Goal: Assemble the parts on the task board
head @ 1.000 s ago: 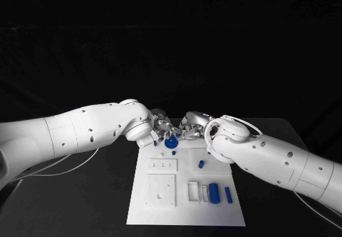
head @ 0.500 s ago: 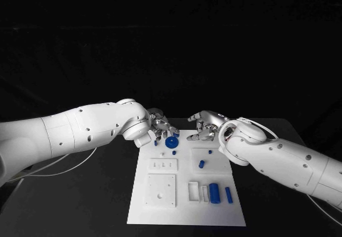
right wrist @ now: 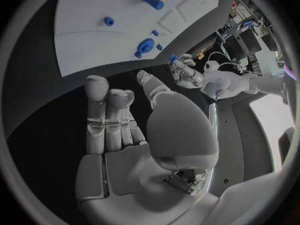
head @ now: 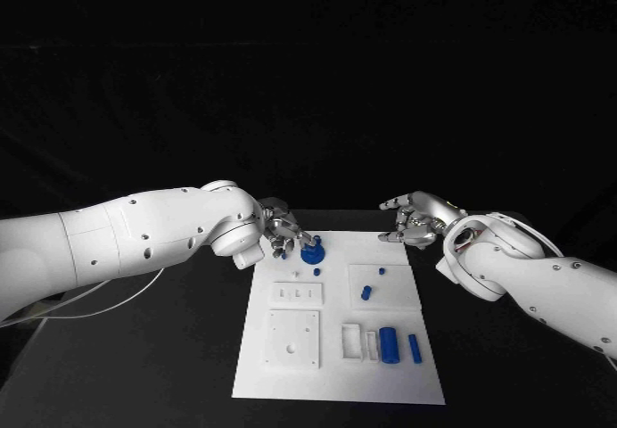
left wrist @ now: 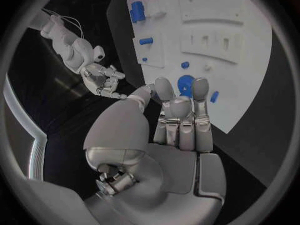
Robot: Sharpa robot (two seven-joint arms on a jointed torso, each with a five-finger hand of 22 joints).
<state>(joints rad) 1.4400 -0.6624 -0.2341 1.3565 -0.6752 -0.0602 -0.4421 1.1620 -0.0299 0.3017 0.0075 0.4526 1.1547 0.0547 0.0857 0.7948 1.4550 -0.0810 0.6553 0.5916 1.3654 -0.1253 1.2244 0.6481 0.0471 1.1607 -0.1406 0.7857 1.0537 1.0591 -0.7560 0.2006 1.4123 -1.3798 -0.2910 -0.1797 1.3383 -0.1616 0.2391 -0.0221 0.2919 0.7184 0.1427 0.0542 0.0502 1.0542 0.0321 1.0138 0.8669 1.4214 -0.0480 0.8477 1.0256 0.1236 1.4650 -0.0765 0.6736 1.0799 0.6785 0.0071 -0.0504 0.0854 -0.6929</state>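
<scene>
The white task board (head: 386,383) lies in the middle of the black table. A round blue part (head: 311,252) (left wrist: 185,84) (right wrist: 147,46) sits near the board's far left corner. My left hand (head: 285,234) (left wrist: 180,116) hovers right beside it, fingers curled and nearly closed. A small blue part (left wrist: 214,96) (right wrist: 172,58) shows at their tips; I cannot tell whether it is held. My right hand (head: 418,218) (right wrist: 119,120) hangs by the board's far right corner, fingers apart, holding nothing.
Farther down the board lie a short blue peg (head: 366,292), two tiny blue studs (head: 381,268) (head: 316,271), a thick blue cylinder (head: 387,344), a slim blue bar (head: 414,348) and a white block (head: 349,343). Two raised white plates (head: 292,339) (head: 297,294) occupy the left half.
My right hand has drawn away from the round blue part, moving right to the board's far right corner. The left hand has stayed close to that part.
</scene>
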